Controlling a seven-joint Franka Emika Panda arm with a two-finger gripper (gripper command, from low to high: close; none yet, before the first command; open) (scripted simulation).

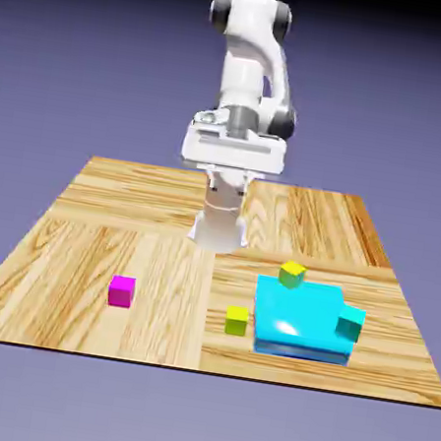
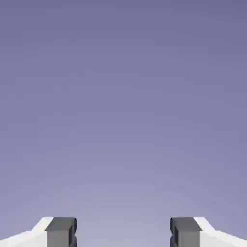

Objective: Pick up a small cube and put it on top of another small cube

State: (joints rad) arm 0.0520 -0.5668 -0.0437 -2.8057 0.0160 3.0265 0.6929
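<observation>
The small lime cube [image 1: 236, 320] sits on the wooden table just left of a big flat cyan slab [image 1: 301, 318]. The other small cube, teal [image 1: 351, 322], rests against the slab's right edge. My gripper [image 1: 233, 151] is held high above the table's far side, well away from both cubes. In the hand view the gripper [image 2: 123, 232] is open. Its two grey fingertips [image 2: 61, 231] stand wide apart with only the plain backdrop between them. No cube shows in the hand view.
A cube with a golden-yellow top [image 1: 292, 273] sits at the slab's far edge. A magenta cube [image 1: 121, 290] lies alone on the exterior view's left. The robot's base [image 1: 218, 229] stands at the table's middle back.
</observation>
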